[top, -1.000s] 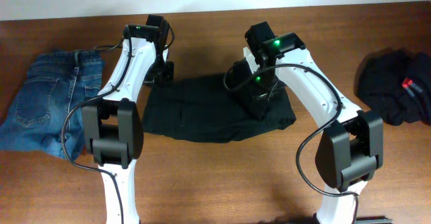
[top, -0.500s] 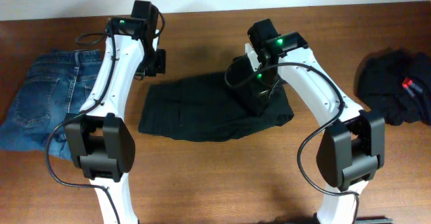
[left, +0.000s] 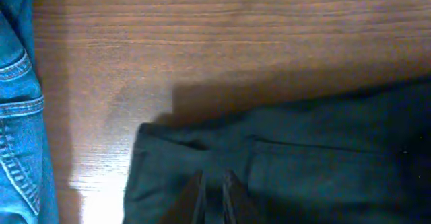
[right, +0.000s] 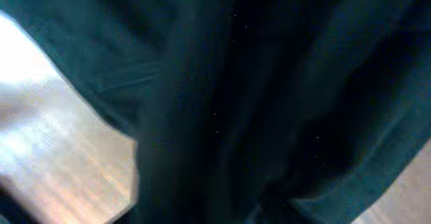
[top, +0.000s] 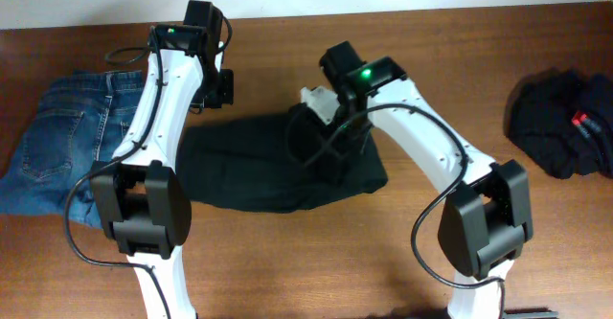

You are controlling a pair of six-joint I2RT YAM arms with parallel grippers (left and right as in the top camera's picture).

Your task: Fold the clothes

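Observation:
The black trousers (top: 249, 170) lie folded at the table's middle. They fill the lower part of the left wrist view (left: 323, 150). My left gripper (top: 218, 91) hangs above their far left corner. Its fingers (left: 212, 192) are close together and hold nothing. My right gripper (top: 330, 151) is raised at the trousers' right part. Black fabric (right: 269, 83) fills the right wrist view and hides its fingers. The cloth moves with it. A second black garment (top: 556, 127) with a small red label (top: 578, 121) lies bunched at the far right.
Blue jeans (top: 67, 142) lie flat at the left, and their edge shows in the left wrist view (left: 17, 116). Bare wooden table (top: 402, 252) runs along the front. The table's far edge is behind both arms.
My right gripper has moved left, and the trousers slid left with it, their right part folding inward. My left gripper pulled back up and left from the trousers' corner, then held still.

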